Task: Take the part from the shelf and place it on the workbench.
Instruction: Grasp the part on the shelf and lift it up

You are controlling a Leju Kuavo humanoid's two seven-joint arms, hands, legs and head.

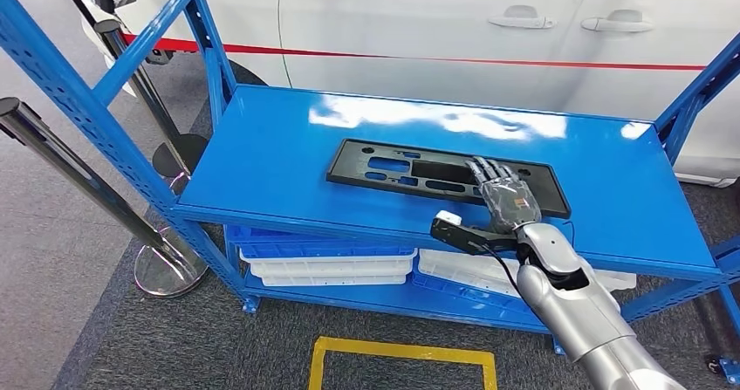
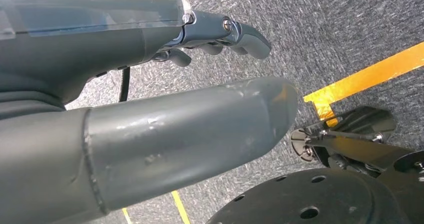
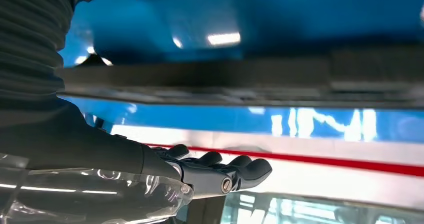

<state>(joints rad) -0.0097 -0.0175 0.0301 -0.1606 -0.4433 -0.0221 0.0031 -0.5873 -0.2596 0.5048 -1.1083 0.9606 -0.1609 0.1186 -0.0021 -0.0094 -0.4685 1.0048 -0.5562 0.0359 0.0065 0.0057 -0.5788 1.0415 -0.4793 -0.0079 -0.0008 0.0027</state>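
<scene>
Hovering flat above the part [image 1: 441, 174], the right hand [image 1: 506, 196] is seen with fingers extended, nothing gripped. Fingers should be curled under the near edge before it is lifted off the shelf [image 1: 262, 159].

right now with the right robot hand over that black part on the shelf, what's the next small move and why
Probably lower and close the right robot hand on the near edge of the black part. The hand lies flat over the part's right end with fingers straight, so nothing is gripped yet, and the part lies flat on the blue shelf.
</scene>
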